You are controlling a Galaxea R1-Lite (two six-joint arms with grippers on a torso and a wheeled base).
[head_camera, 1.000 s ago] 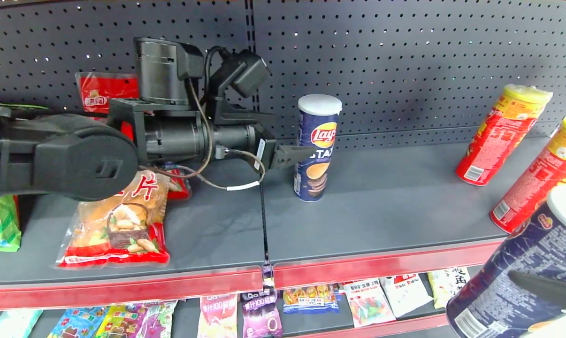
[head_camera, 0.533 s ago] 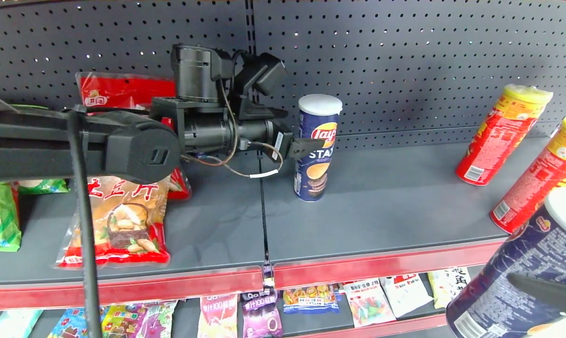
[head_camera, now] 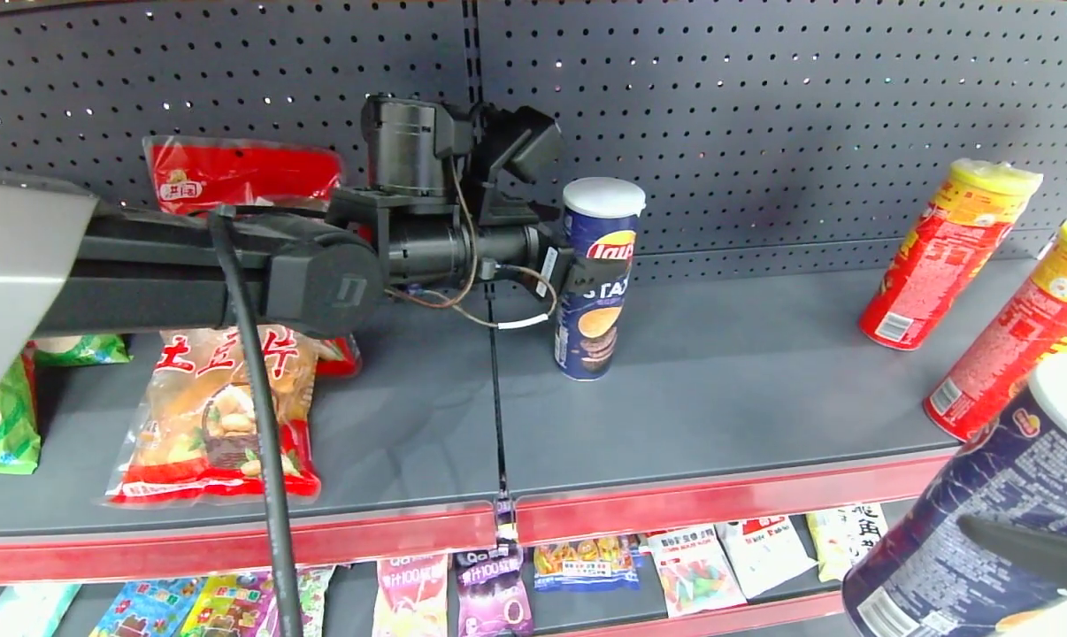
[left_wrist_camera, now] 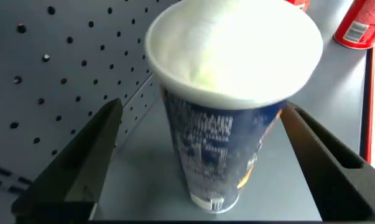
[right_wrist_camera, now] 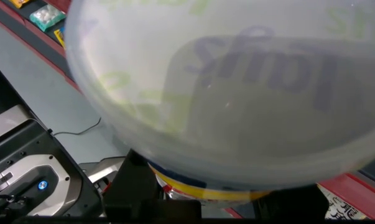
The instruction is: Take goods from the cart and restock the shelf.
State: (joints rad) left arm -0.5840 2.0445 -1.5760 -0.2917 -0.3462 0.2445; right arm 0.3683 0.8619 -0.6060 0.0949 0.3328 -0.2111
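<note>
— What's nearest?

— At the near right the right gripper (head_camera: 1016, 541) is clamped on a dark blue chip can (head_camera: 958, 495), held out in front of the shelf (head_camera: 719, 398). The right wrist view looks down on its pale lid (right_wrist_camera: 237, 93).

— And below the shelf's red front edge?

— Small snack packets (head_camera: 587, 566) in a row on the lower level.

— On the shelf itself?

— Near left, a potato chip bag (head_camera: 224, 416) lies flat, with a green bag (head_camera: 3, 433) at the left edge. On the right are two red cans (head_camera: 940, 257) with yellow lids, one nearer than the other.

— Where's the left arm?

— It stretches in from the left to the standing blue can (head_camera: 597, 301), upright near the shelf's middle, toward the back.

— Is it gripping?

— No. The left gripper (head_camera: 600, 265) is spread wide. Its fingers (left_wrist_camera: 81, 168) sit on either side of that can (left_wrist_camera: 218, 155), and a gap shows on both sides.

— Farthest back?

— A red bag (head_camera: 233, 172) at the far left, against the grey pegboard (head_camera: 763, 106).
</note>
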